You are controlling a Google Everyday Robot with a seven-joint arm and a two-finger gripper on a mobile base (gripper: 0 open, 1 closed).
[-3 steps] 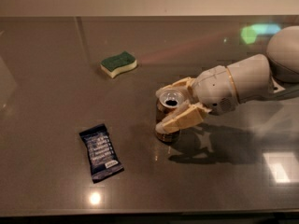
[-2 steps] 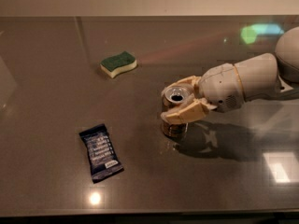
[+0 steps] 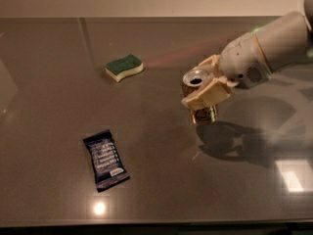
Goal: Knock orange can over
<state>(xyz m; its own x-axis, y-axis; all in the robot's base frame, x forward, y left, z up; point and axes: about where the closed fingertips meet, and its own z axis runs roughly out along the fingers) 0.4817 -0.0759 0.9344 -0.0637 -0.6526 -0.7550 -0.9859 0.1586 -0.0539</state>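
- Dark, glossy surface [image 3: 58,111] fills the view under a pale wall; my arm comes in from the right side.
- My gripper [image 3: 195,85] sits right of centre, wrapped around the orange can [image 3: 206,114].
- My fingers [image 3: 208,94] hold the can between them: one cream finger lies across the front of its body, the other sits behind, near the silver top.
- The can's long axis runs roughly up and down, so it is not yet knocked over. Its base is lifted off the surface.
- The can lies between the fingers, not beside them, so I judge a sideways tip or a release with a push would topple it.
- A green sponge [image 3: 124,67] lies well apart to the left, and a dark snack packet [image 3: 106,159] lies nearer the front edge.
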